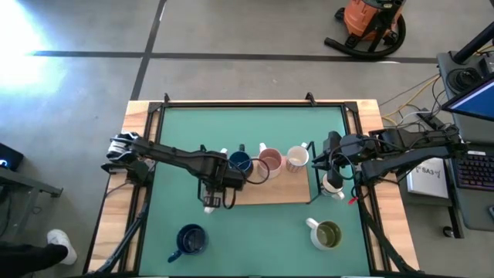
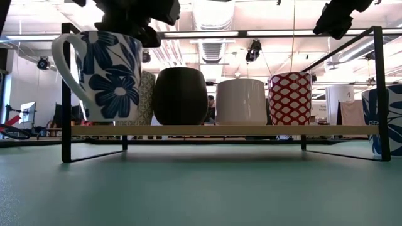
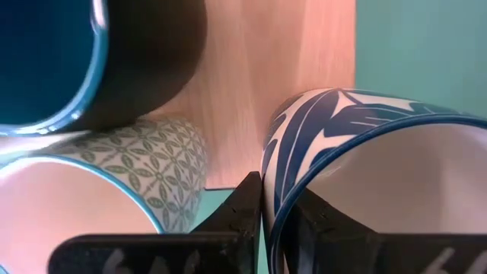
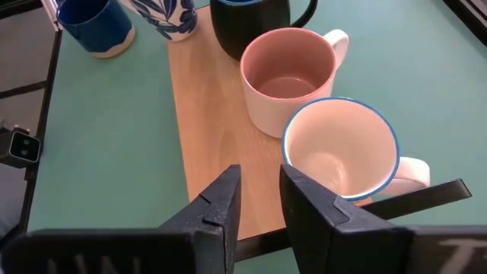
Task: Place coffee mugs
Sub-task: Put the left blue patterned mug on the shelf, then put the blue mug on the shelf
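My left gripper [image 1: 210,197] is shut on a white mug with blue flowers [image 2: 103,72] at the near left corner of a raised wooden shelf [image 1: 270,191]. Four mugs stand in a row on the shelf: green-patterned [image 2: 146,97], dark navy [image 1: 239,161], pink [image 1: 270,161] and red-patterned with a blue rim [image 1: 297,157]. A navy mug [image 1: 191,239] and a white mug with an olive inside [image 1: 326,234] stand on the green table. My right gripper [image 4: 260,194] hangs empty beside the shelf's right end, its fingers slightly apart. My left gripper holds the flowered mug by its rim wall [image 3: 272,221], one finger [image 3: 312,224] inside the mug and one [image 3: 247,205] outside. The fingers point down from above. The mug is upright, handle [image 2: 59,56] toward the table's left, its base at shelf height; whether it rests there I cannot tell.
The shelf has a black metal frame [image 2: 66,94] with legs and a top rail. Another blue-and-white mug [image 2: 384,119] stands on the table right of the frame. Bare green table [image 2: 201,188] lies in front of the shelf.
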